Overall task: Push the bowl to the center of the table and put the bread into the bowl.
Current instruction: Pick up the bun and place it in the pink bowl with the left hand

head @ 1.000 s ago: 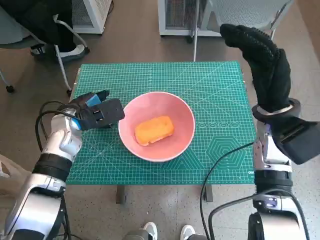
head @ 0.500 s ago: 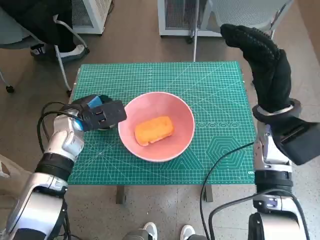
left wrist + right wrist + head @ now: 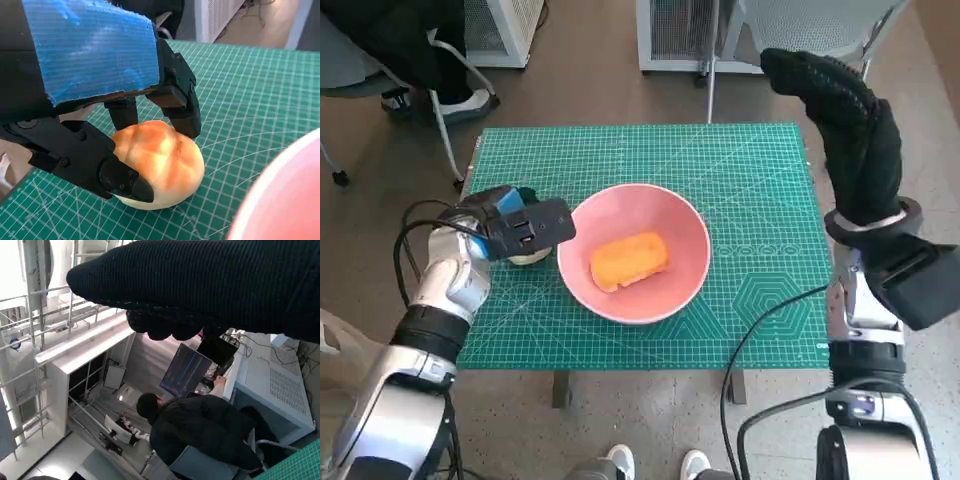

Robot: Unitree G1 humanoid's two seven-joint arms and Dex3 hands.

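A pink bowl [image 3: 692, 215] stands near the middle of the green mat [image 3: 750, 170], with an orange loaf of bread [image 3: 629, 259] lying inside it. Just left of the bowl, a round golden bread roll [image 3: 530, 257] sits on the mat. My left hand [image 3: 515, 228] is over the roll. In the left wrist view the black fingers [image 3: 175, 100] and thumb close round the roll [image 3: 160, 160] from both sides, with the bowl's rim [image 3: 285, 200] close by. My right hand [image 3: 845, 120] is raised above the table's far right corner and holds nothing.
A chair with a seated person's legs [image 3: 410, 40] is at the far left. A white cabinet [image 3: 680, 30] and a chair frame stand behind the table. Someone's feet [image 3: 620, 462] show at the near edge. The right wrist view shows a person [image 3: 205, 430] at a screen.
My left hand has shifted slightly right and closed in on the roll, which now shows beneath it. The bowl, the orange loaf and my right hand have not moved.
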